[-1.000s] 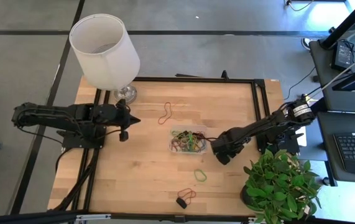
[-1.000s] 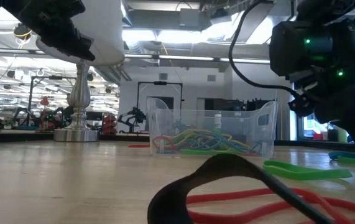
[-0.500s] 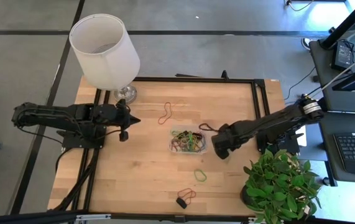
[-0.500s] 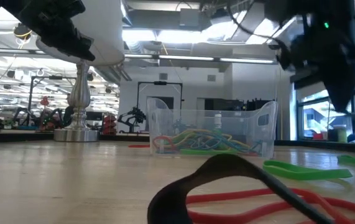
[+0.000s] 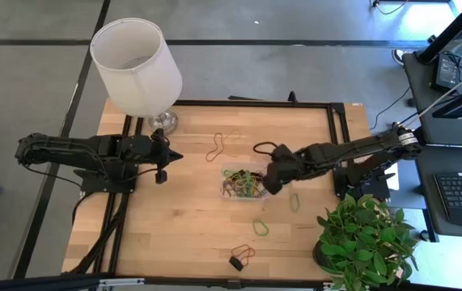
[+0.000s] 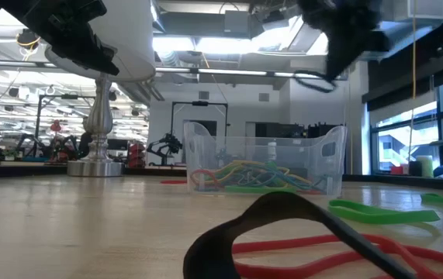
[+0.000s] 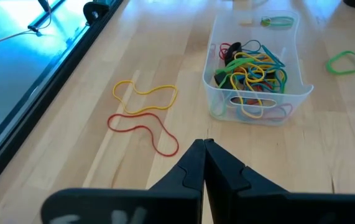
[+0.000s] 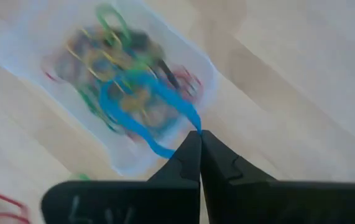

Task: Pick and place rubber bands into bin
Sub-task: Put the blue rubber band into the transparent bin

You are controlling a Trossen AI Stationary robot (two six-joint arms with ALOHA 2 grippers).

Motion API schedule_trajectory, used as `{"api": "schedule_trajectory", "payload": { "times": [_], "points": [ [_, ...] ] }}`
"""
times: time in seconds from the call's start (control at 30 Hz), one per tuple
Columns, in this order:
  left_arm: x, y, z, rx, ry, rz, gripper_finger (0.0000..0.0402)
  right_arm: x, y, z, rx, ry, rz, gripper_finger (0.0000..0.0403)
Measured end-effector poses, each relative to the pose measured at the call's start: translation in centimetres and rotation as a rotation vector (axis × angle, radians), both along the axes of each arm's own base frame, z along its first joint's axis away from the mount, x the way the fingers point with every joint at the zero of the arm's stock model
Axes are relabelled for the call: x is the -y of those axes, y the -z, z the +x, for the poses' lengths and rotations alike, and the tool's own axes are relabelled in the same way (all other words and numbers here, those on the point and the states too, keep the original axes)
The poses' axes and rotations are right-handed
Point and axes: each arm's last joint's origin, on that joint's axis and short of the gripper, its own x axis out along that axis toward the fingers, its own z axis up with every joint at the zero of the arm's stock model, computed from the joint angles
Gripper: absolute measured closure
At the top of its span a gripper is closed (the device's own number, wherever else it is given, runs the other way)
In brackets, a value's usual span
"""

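Observation:
The bin (image 5: 244, 182) is a small clear tub mid-table, filled with tangled coloured rubber bands (image 7: 252, 71). My right gripper (image 8: 199, 133) hangs over the bin's right end (image 5: 268, 184), shut on a blue rubber band (image 8: 106, 102). Loose bands lie flat on the wood: red and yellow ones (image 5: 217, 147) beyond the bin, green ones (image 5: 294, 202) (image 5: 260, 228) near its right, and a red and a black one (image 5: 241, 257) by the near edge. My left gripper (image 5: 168, 155) waits shut at the table's left, above the wood. My right gripper pinches the blue band at one end of its loop (image 8: 188, 117) between its two fingertips. The fingers slant steeply down from the table's right side. The band hangs slack below them as an open loop over the bin, clear of the table.
A white lampshade (image 5: 136, 56) on a metal foot (image 5: 163, 121) stands at the far left corner. A potted plant (image 5: 368, 242) overhangs the near right corner. Bare wood lies left of the bin and along the near side.
My right gripper has risen from the table right of the bin and swung toward the table's left, over the bin's right end, tipping more steeply downward. The blue band has left the wood and hangs from it. A green band shows where the gripper stood.

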Motion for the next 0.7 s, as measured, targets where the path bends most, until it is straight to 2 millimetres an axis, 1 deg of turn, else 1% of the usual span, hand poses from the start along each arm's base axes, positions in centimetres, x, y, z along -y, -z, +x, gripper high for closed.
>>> {"api": "schedule_trajectory", "payload": {
  "times": [0.07,0.17,0.3,0.4,0.57,0.7],
  "points": [
    [0.0,0.0,0.0,0.0,0.0,0.0,0.04,0.5,-0.1,0.8,0.053,-0.021,-0.004,0.0402],
    [0.0,0.0,0.0,0.0,0.0,0.0,0.04,1.1,0.3,2.2,0.097,-0.052,-0.021,0.0403],
    [0.0,0.0,0.0,0.001,0.0,-0.001,0.0399,1.6,1.9,4.2,0.099,-0.091,-0.034,0.0403],
    [0.0,0.0,0.0,0.005,-0.006,-0.009,0.04,1.7,3.4,5.5,0.082,-0.124,-0.012,0.0403],
    [0.0,0.0,0.0,0.006,-0.003,-0.001,0.0399,1.6,5.7,6.8,0.027,-0.167,0.025,0.0403],
    [0.0,-0.1,0.0,0.008,-0.002,-0.002,0.0395,1.5,6.7,7.2,-0.003,-0.192,0.033,0.0391]
  ]
}}
